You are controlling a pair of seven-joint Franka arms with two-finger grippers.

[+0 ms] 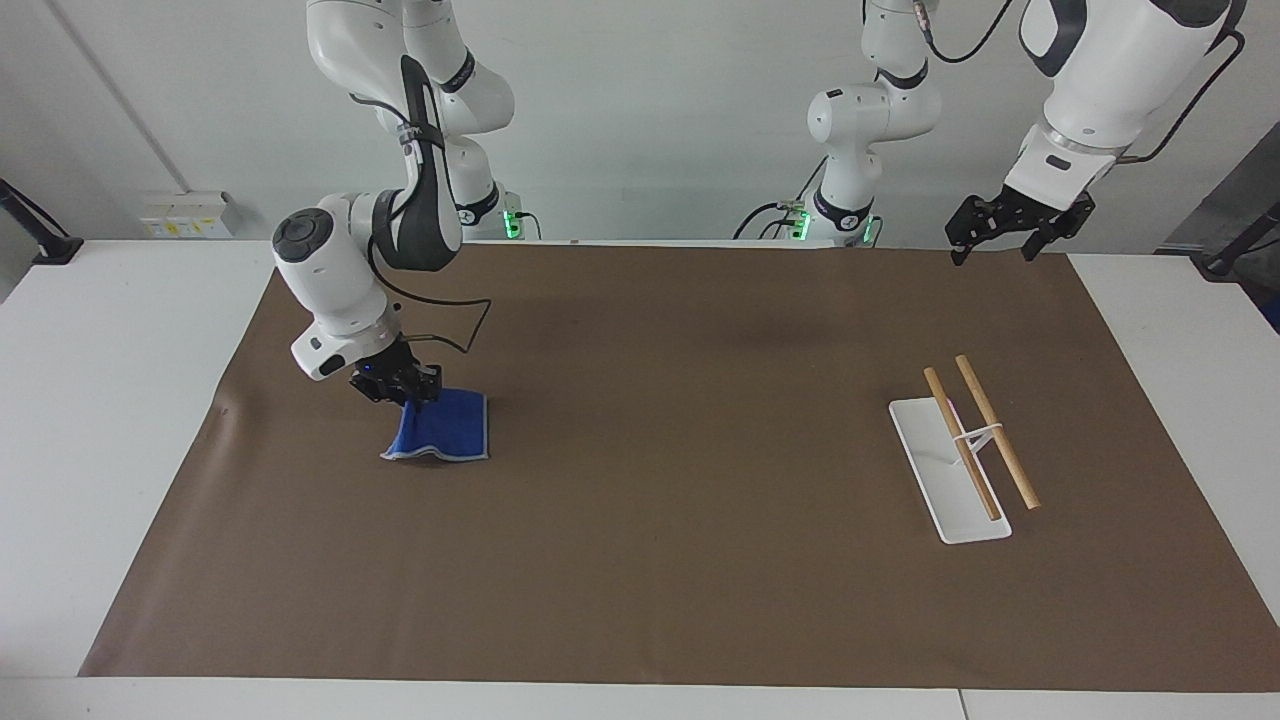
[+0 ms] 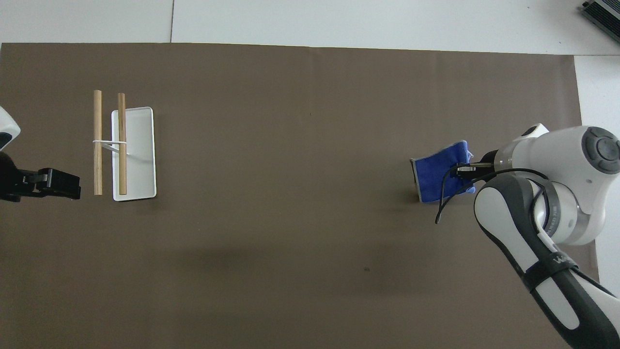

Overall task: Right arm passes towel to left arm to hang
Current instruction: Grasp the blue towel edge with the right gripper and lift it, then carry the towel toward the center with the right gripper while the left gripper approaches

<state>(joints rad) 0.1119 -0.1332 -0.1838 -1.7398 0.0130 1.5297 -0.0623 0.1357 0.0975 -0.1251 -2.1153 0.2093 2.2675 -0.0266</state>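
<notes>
The blue towel [image 1: 443, 427] [image 2: 440, 177] hangs from my right gripper [image 1: 405, 392] [image 2: 464, 170], which is shut on its upper edge. The cloth droops down and its lower edge is at the brown mat [image 1: 640, 560]. This is toward the right arm's end of the table. My left gripper [image 1: 1000, 232] [image 2: 58, 183] hangs open in the air over the mat, at the left arm's end, with nothing in it. The left arm waits.
A white tray base [image 1: 925, 470] [image 2: 140, 150] carries a rack of two wooden rods [image 1: 995, 430] [image 2: 98, 141] toward the left arm's end. A black cable [image 1: 455, 335] loops from the right wrist over the mat.
</notes>
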